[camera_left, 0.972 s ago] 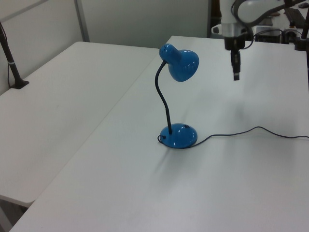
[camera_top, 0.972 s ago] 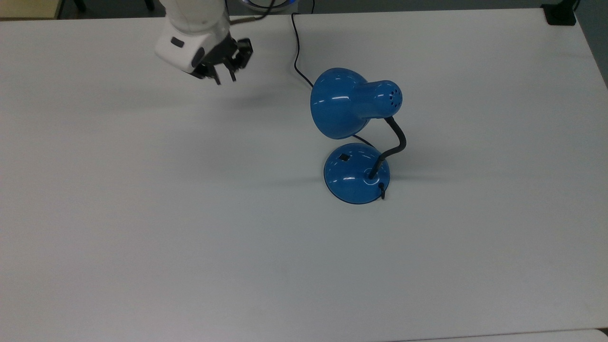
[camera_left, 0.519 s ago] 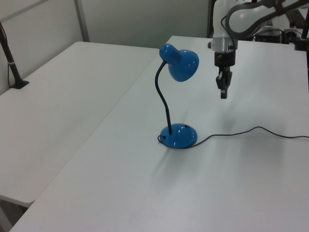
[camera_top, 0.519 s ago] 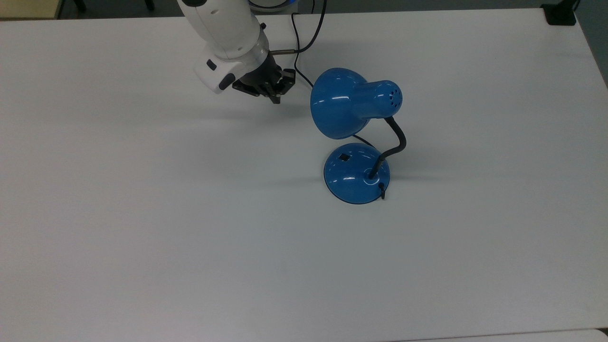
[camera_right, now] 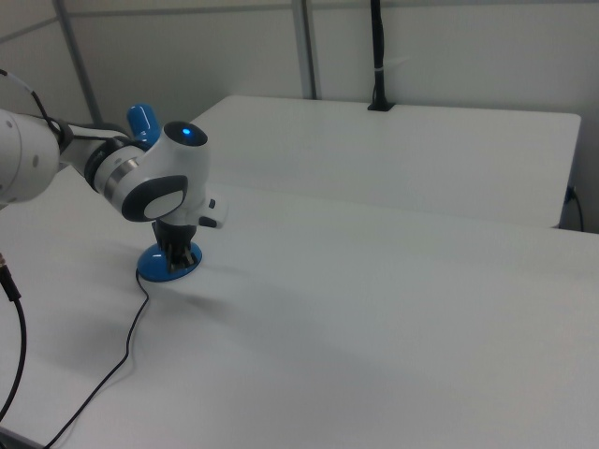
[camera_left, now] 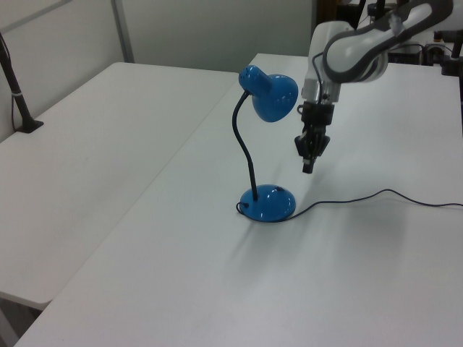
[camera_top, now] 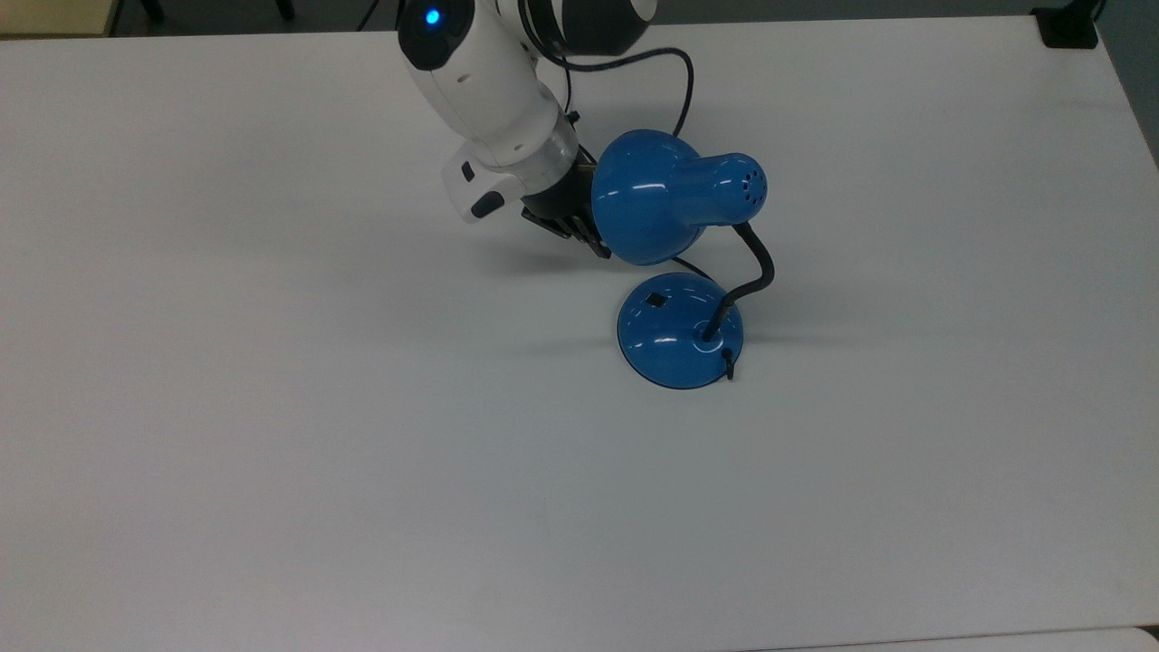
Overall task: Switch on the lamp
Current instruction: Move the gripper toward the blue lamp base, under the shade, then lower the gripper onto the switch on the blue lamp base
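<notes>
The gripper [camera_left: 308, 160] (fingers pressed together, holding nothing) hangs beside the blue lamp [camera_left: 267, 204], below its shade, above the white counter [camera_left: 347, 275].

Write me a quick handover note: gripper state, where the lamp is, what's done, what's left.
Gripper: in the air beside the shade, above the table, fingers together, holding nothing.
Lamp: upright on the table, shade unlit. Switch sits on the top of the base, on the top view's left side. Cord trails across the table.
Done: approach only.
Left: descend to the base, press the switch, confirm light.
</notes>
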Robot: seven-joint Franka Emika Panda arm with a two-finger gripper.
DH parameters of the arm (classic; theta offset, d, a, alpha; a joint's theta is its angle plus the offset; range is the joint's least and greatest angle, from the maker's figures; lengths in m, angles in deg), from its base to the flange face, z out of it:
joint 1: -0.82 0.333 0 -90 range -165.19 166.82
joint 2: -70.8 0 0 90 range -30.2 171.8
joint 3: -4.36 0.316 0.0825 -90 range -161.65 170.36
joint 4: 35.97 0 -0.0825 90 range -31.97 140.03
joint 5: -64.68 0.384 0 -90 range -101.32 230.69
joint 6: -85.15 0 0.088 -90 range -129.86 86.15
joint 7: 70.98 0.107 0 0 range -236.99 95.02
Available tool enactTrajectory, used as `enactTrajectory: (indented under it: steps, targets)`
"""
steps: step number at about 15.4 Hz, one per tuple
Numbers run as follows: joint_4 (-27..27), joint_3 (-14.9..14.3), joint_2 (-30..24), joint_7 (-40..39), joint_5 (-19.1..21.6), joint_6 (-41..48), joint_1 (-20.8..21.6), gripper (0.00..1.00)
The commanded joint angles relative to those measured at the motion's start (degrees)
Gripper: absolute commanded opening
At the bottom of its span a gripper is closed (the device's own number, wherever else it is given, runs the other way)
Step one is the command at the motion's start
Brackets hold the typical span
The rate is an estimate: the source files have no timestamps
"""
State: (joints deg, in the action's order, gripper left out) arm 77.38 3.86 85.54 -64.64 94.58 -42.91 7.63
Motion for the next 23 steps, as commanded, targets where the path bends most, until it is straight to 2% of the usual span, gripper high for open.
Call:
enactTrajectory:
  steps: [1, 7, 9, 12, 23]
  targets:
    - [0.5, 0.4, 0.7, 2.0, 4.8, -5.6, 0.9, 0.0]
    - [0.2, 1.9, 1.2, 2.0, 7.1, -8.6, 1.0, 0.0]
    - [0.2, 3.5, 1.7, 2.0, 7.3, -10.3, 0.7, 0.0]
    - [0.1, 3.5, 2.1, 2.0, 8.8, -12.0, 0.9, 0.0]
    - [-0.9, 3.6, 3.5, 2.0, 8.9, -14.3, 1.6, 0.0]
